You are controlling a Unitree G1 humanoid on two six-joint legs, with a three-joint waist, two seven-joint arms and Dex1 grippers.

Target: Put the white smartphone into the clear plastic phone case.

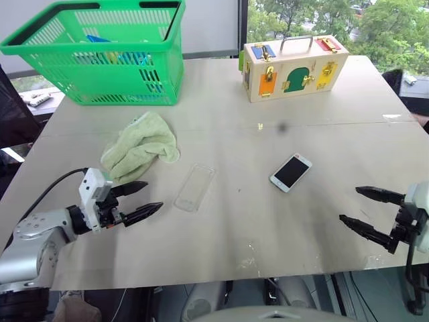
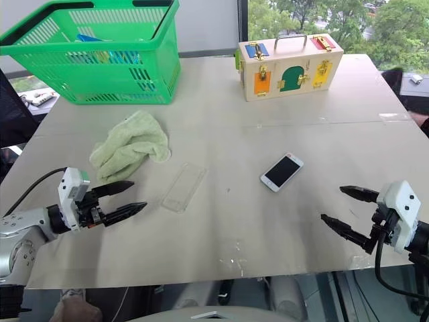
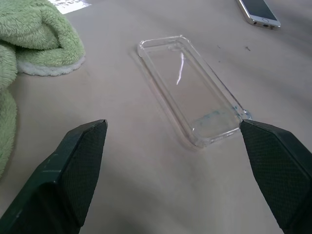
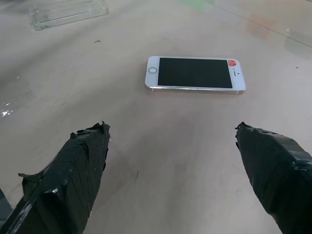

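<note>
Left gripper [image 1: 137, 200], fingers apart, aimed at case [image 1: 194, 188]; right gripper [image 1: 371, 213], fingers apart, faces phone [image 1: 291, 172] right of case, both unheld.

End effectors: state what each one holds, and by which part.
Nothing. Left end effector and right end effector are open; white smartphone and clear case lie untouched.
</note>
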